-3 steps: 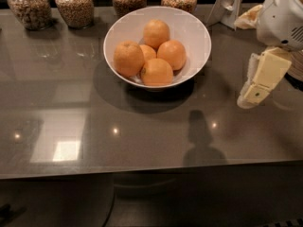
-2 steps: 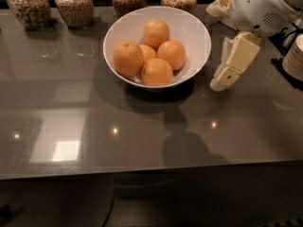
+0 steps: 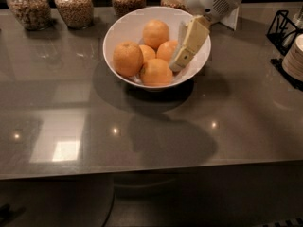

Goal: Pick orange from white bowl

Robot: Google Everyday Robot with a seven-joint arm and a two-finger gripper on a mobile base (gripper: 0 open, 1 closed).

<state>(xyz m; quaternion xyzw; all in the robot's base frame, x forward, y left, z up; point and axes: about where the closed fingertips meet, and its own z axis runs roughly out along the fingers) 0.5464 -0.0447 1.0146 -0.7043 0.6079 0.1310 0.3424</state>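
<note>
A large white bowl (image 3: 124, 28) sits on the grey counter at the back middle. It holds several oranges: one at the left (image 3: 127, 58), one at the front (image 3: 155, 72), one at the back (image 3: 155, 33), and more between them. My gripper (image 3: 182, 58) comes in from the upper right and hangs over the right part of the bowl. Its cream fingers (image 3: 191, 44) point down and to the left, and their tips are next to the right-hand orange (image 3: 165, 50), which they partly hide. It holds nothing that I can see.
Three glass jars of grains (image 3: 73, 6) stand along the back edge to the left. A black wire rack (image 3: 284, 30) and a stack of plates (image 3: 294, 58) are at the right edge. The grey counter (image 3: 142, 136) reaches to the front.
My gripper has moved left from the right side of the counter to over the bowl's right part. The oranges and the bowl have not moved.
</note>
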